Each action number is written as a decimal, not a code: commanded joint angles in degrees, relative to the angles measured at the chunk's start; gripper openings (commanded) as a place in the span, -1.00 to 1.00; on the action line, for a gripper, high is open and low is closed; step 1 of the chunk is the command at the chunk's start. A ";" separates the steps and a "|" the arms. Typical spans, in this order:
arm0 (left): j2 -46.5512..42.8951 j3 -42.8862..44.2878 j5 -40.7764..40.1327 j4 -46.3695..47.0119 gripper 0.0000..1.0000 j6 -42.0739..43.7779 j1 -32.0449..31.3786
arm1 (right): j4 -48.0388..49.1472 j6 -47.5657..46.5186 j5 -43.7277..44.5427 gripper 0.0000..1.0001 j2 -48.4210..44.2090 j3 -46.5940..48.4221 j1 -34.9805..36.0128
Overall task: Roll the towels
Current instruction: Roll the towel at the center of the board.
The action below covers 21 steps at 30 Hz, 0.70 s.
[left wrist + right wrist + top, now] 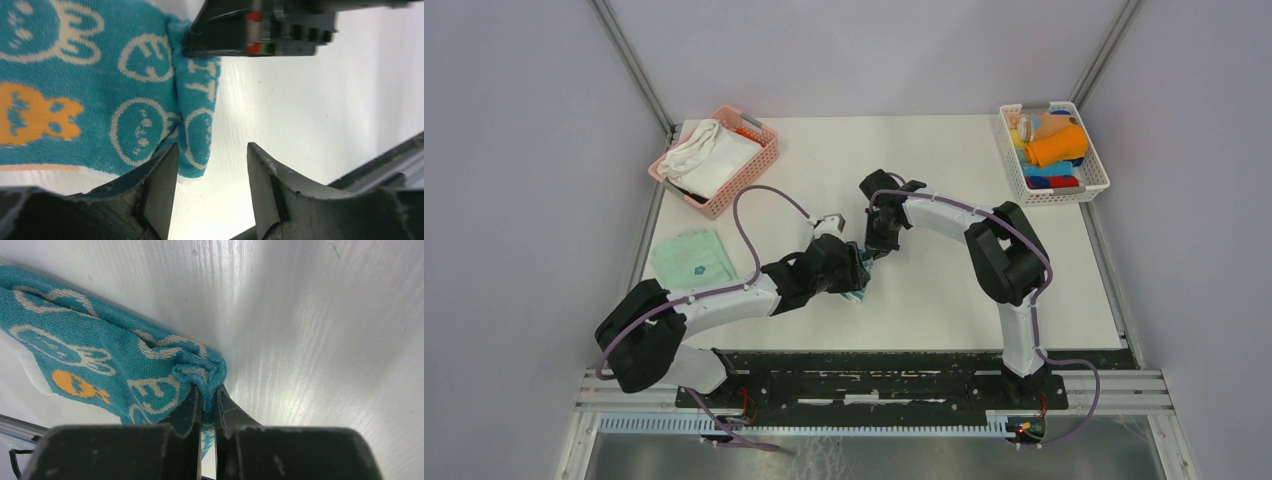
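A teal-printed towel (100, 365) is held near the middle of the table (944, 300), between the two sets of jaws. The right jaws are pressed together on a bunched fold at the towel's edge, and the cloth is gathered into small pleats just above their tips. From there the towel trails away to the left of the right jaws and lies on the table. The left jaws are spread apart with nothing between them. The loose lower corner of the same towel (125, 100) is seen just above and beside their left finger, and whether it touches that finger cannot be told. In the left wrist view the right jaws are seen directly beyond the left jaws, clamped on the towel's upper fold. A mint green towel (692, 257) with a small blue mark is laid flat on the table, well apart to the left of the left jaws. Farther beyond them on that side, a pink mesh basket (746, 180) is filled with a crumpled white cloth (714, 155). Well apart beyond and to the right of the right jaws, a white basket (1069, 193) is packed with rolled towels: an orange roll (1059, 145) and a peach roll (1039, 125) on top, with blue and red rolls beneath.
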 commanded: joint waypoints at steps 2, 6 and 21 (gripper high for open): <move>-1.05 6.74 -23.82 -7.59 0.29 11.86 -9.04 | -2.69 -1.27 2.31 -0.89 1.17 2.42 0.27; 5.07 12.03 -33.23 -9.31 0.33 16.94 -16.01 | -2.72 -1.36 1.57 -0.89 1.38 2.96 0.24; 25.37 22.40 -46.34 -17.96 0.04 18.64 -22.46 | -2.02 -1.72 -0.14 -0.88 0.46 2.73 0.23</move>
